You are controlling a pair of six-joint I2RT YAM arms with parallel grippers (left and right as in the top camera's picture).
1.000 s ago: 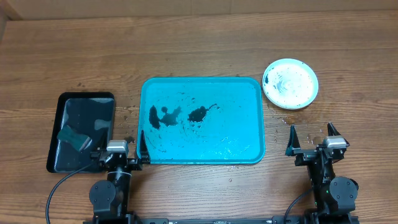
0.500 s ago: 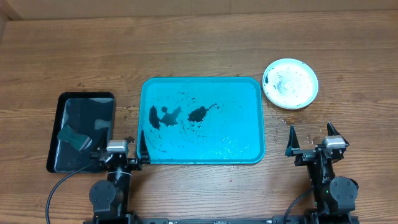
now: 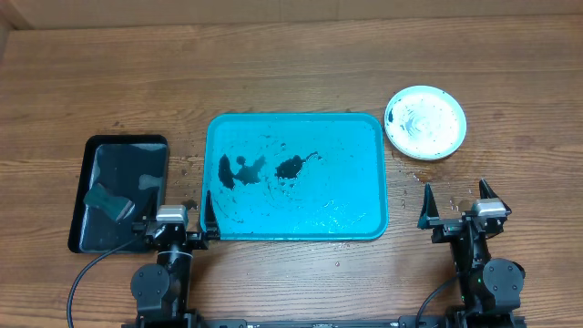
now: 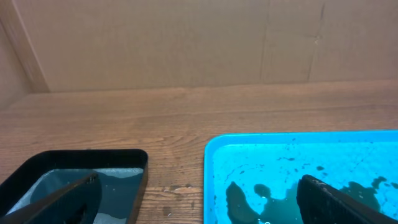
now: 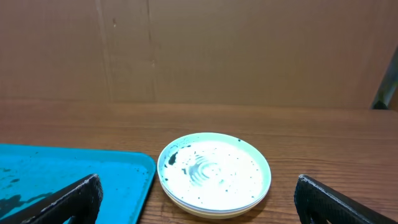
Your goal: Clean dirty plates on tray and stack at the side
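The plates sit in one stack on the table right of the turquoise tray. The top plate has a light teal rim and black specks; a yellow-green rim shows beneath it in the right wrist view. The tray holds black smears and water, no plates. It also shows in the left wrist view and the right wrist view. My left gripper is open and empty at the tray's front left corner. My right gripper is open and empty, in front of the stack.
A smaller black tray stands left of the turquoise tray, with water and a dark sponge in it. Water drops lie on the wood near the stack. A cardboard wall runs along the table's far edge.
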